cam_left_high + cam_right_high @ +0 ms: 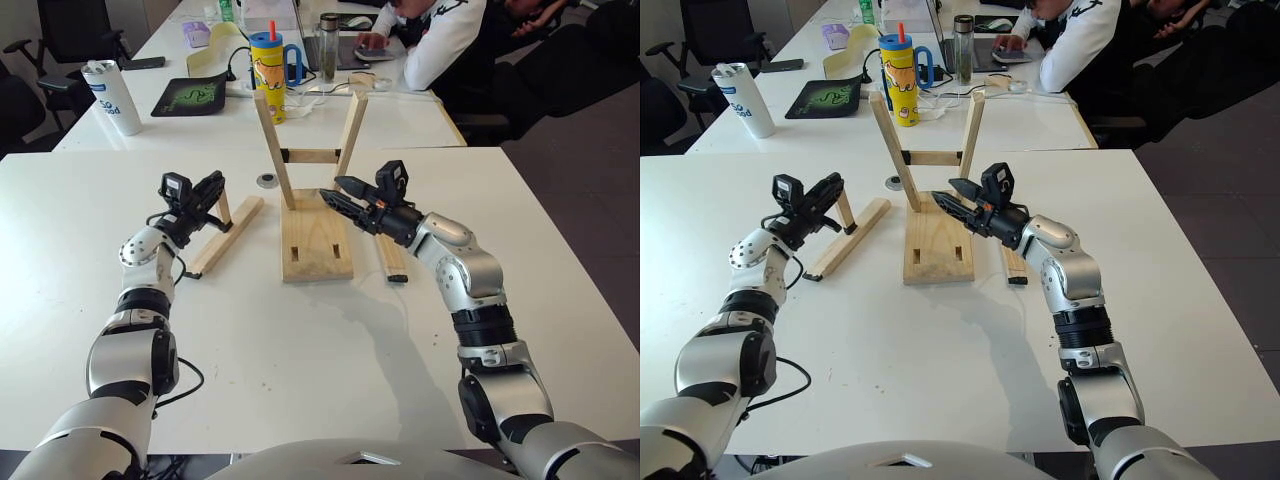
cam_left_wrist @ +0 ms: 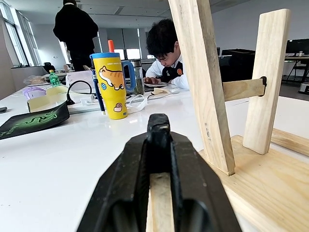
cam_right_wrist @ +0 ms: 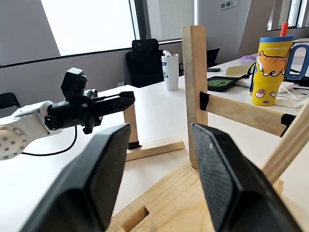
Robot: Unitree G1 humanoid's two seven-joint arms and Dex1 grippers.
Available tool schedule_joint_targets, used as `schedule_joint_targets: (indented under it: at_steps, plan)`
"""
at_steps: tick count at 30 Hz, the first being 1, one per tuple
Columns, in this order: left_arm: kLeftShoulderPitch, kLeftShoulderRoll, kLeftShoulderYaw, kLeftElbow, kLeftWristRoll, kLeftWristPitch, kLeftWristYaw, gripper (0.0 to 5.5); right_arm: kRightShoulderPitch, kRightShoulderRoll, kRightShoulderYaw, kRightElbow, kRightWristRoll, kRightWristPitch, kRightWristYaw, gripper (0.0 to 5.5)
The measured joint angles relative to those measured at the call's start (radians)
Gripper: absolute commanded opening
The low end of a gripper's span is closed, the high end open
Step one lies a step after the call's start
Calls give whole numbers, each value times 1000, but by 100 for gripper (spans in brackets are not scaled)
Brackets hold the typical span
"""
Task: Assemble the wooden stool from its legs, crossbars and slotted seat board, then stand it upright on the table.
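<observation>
A white table seen from above, with a half-built wooden stool in the middle.

Nearest lies the seat board, flat on the table, its two empty slots at the near end. Just to its right a loose leg lies flat, partly under the right forearm. To the left of the board another leg lies flat, with a short bar standing up from it.

The left gripper is closed around that short bar. The right gripper hovers over the far right part of the board, its fingers partly open and holding nothing.

At the far end of the board two upright legs lean slightly apart, joined by a crossbar. Beyond, on another table, stands a yellow cup.

The wood looks light, stiff and dry, so it should not slip or bend. The standing pair is likely to tip if knocked. The left part is best held on its long leg, near the joint, to steer it into the slots.
</observation>
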Motion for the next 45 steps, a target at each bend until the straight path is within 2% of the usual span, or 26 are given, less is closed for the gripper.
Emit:
schedule_joint_targets:
  at_steps: [7, 16, 23, 24, 29, 35, 38, 45]
  plan:
    - [61, -24, 14, -9, -12, -64, 20, 39, -9, 1, -10, 0, 2, 5, 0, 235]
    - [248, -60, 47, -185, -83, -142, 55, 39, -10, 4, -30, -5, 3, 16, -3, 235]
    - [304, -68, 24, -348, -98, -28, 94, 39, -9, 14, -36, -20, 3, 16, -25, 235]
    - [302, -67, 20, -353, -95, -18, 103, 76, -9, 15, -36, -21, 3, 16, -28, 235]
    - [303, -58, -7, -320, -37, 50, 165, 148, -4, 23, -36, -25, 3, 15, -39, 235]
    - [301, -39, 2, -378, -27, 59, 220, 148, 0, 24, -36, -29, 3, 15, -41, 235]
    - [293, -25, 16, -489, -42, 85, 232, 148, 2, 25, -36, -30, 3, 14, -42, 235]
    - [170, 26, 54, -680, -115, 229, 259, 148, 3, 27, -38, -31, 2, 8, -49, 235]
